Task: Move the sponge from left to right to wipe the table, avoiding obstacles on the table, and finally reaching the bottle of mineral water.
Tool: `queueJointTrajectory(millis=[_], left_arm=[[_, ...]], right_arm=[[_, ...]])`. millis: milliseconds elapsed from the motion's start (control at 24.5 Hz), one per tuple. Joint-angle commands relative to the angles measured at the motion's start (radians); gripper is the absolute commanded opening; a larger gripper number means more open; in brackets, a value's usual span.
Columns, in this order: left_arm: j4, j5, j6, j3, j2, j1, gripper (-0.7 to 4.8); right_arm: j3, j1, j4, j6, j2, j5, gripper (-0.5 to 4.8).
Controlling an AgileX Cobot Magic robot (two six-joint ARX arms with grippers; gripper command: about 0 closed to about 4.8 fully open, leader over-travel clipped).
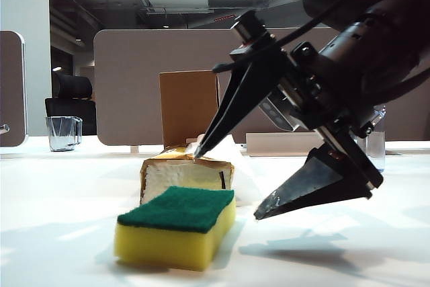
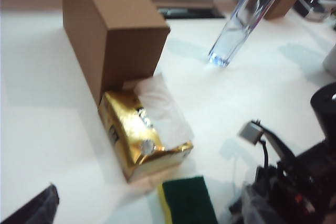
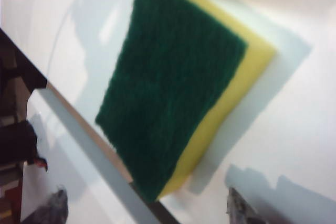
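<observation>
Sponge [image 1: 176, 227], green side up, lies on the table [image 1: 60, 220] just before the tissue pack [image 1: 187, 173] and cardboard box [image 1: 188, 107]. Right gripper [image 1: 228, 183] hangs beside it, jaws spread wide, empty. Step in hand, by judgement: approach to grasp; next, descend squarely astride the sponge. Left gripper [image 2: 31, 208], barely visible, appears open. Only the left wrist view shows the water bottle [image 2: 242, 19] whole

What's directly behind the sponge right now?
Behind the sponge sits the gold tissue pack, with the cardboard box behind that. The right gripper, open, blocks most of the water bottle in the exterior view.
</observation>
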Motion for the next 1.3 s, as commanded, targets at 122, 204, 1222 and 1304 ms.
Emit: queueJointTrajectory(millis=[122,204,1222,1304], left_arm=[[-0.125,0.002,0.029,0.031,-0.015,0.001,4.79],[-0.135,0.010,0.028,0.034,-0.022,0.001,4.79],[-0.261,0.058,0.021,0.035,-0.126,0.001,4.79],[-0.261,0.058,0.021,0.035,-0.137,0.000,4.79]], right_arm=[[0.004,0.003,0.082,0.043,0.023,0.023,3.91],[0.004,0.006,0.086,0.047,0.029,0.041,3.91],[0.037,0.069,0.133,0.091,0.191,0.171,3.31],[0.037,0.081,0.100,0.091,0.201,0.212,3.01]])
